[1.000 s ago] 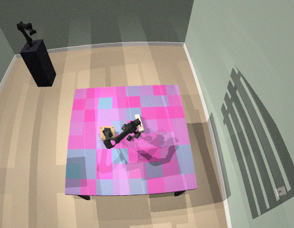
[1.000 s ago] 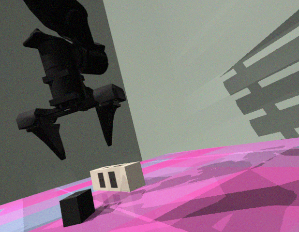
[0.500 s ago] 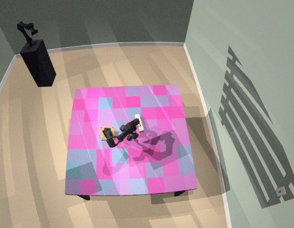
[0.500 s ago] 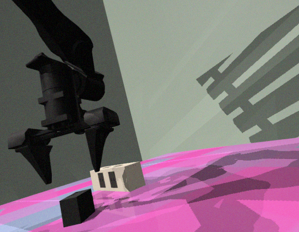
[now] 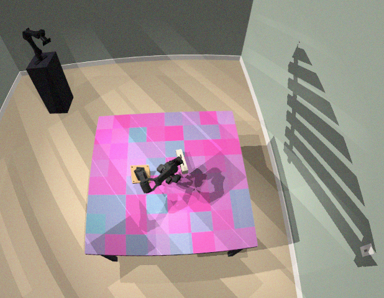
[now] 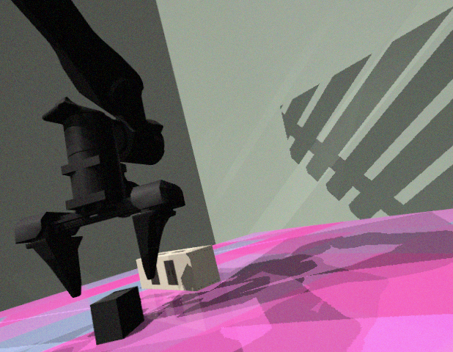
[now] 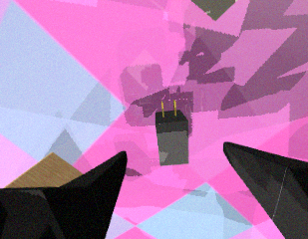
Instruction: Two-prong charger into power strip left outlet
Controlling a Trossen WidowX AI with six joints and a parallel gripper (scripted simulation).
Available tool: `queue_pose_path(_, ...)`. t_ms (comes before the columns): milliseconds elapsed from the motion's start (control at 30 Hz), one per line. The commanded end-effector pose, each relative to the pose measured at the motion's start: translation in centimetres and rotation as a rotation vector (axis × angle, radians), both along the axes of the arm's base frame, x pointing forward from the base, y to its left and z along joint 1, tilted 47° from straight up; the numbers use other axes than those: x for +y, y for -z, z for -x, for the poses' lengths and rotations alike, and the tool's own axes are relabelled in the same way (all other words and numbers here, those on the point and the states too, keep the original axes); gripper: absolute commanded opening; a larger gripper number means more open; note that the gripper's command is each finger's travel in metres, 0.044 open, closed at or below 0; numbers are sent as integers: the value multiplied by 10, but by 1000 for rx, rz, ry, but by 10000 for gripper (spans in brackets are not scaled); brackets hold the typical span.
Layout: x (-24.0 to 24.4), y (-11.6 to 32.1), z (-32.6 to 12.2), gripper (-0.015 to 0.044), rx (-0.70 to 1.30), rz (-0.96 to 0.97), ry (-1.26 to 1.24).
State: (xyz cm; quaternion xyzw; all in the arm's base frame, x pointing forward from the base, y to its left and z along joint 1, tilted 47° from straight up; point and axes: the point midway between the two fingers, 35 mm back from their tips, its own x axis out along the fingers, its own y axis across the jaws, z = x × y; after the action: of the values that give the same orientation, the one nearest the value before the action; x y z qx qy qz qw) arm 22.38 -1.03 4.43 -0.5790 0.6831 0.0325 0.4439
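The black two-prong charger lies on the patchwork table. Its two brass prongs point toward the top of the wrist view. My gripper is open and empty. Its fingertips are above the charger, one to each side of it in the wrist view. The cream power strip lies beyond the charger. Two dark recesses show on its near face in the exterior view, one partly hidden behind a finger. The arm covers the charger in the top view.
The arm's base stands on a wooden plate, whose corner also shows in the wrist view. Another black arm stands on a black pedestal away from the table. Shadows of the arm fall across the table around the charger and strip.
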Motion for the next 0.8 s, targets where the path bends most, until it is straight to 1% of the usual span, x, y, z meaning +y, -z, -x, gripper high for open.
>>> queue_pose_path(0,-4,4,-1,440,2,6,-4)
queue_pose_path(733,-29,26,-3,440,2,10,-4)
queue_pose_path(767,-27,24,-3,414,-1,3,1)
